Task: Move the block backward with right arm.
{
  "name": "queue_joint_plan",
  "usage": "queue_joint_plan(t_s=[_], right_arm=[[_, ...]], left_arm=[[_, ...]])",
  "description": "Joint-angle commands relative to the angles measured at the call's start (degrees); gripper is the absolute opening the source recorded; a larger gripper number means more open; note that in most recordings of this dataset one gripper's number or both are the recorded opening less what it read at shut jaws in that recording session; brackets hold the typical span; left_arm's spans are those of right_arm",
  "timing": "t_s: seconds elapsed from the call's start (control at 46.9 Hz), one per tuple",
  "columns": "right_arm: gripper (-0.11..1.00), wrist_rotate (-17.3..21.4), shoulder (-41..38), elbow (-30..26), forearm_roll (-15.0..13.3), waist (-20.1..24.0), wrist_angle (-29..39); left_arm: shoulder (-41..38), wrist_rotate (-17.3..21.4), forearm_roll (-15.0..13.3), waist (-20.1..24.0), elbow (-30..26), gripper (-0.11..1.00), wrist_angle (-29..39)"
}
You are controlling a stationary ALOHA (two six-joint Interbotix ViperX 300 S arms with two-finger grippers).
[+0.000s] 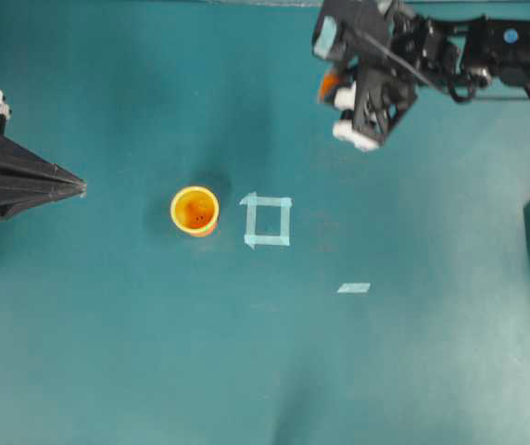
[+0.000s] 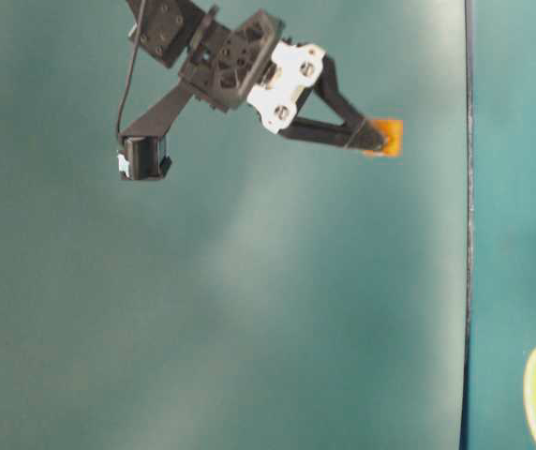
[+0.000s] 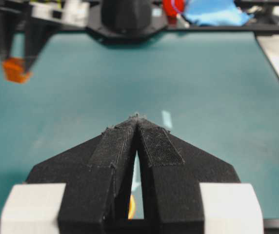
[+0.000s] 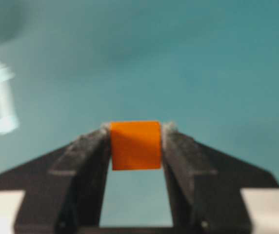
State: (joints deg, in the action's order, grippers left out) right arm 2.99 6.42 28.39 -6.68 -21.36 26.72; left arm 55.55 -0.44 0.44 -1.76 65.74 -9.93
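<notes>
Right wrist view: right gripper (image 4: pixel 135 146) clamps the block (image 4: pixel 135 145) between both fingertips (held above the mat).
Left gripper (image 1: pixel 82 187): pressed together into a wedge, left edge.
Cup (image 1: pixel 195 210): mid-table, beside tape square (image 1: pixel 268 222).
Block position: aloft near the far edge.

One block (image 4: pixel 135 145), one cup (image 1: pixel 195 209), two hands (image 1: pixel 332 88) (image 1: pixel 80 186)
</notes>
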Motion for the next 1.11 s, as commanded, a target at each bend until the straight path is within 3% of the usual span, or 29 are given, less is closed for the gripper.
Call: queue_joint_plan(t_s=[0.0,0.554,1.087], right_arm=[[0.4,0.1,-0.1,-3.0,-1.6,-2.5,-0.4],[0.4,1.2,-6.3,-13.6,-1.9,-14.7,0.3],[0.4,1.4,-6.4,-14.0,-1.6,-16.9,1.1]], left_arm=[[-0.2,0.0,0.1,-0.3,-1.8,0.0,-0.3],[0.1,-0.1,0.1,-0.3,-2.0,0.0,0.2],[0.4,-0.1,0.1,-0.3,-2.5,0.0,1.5]])
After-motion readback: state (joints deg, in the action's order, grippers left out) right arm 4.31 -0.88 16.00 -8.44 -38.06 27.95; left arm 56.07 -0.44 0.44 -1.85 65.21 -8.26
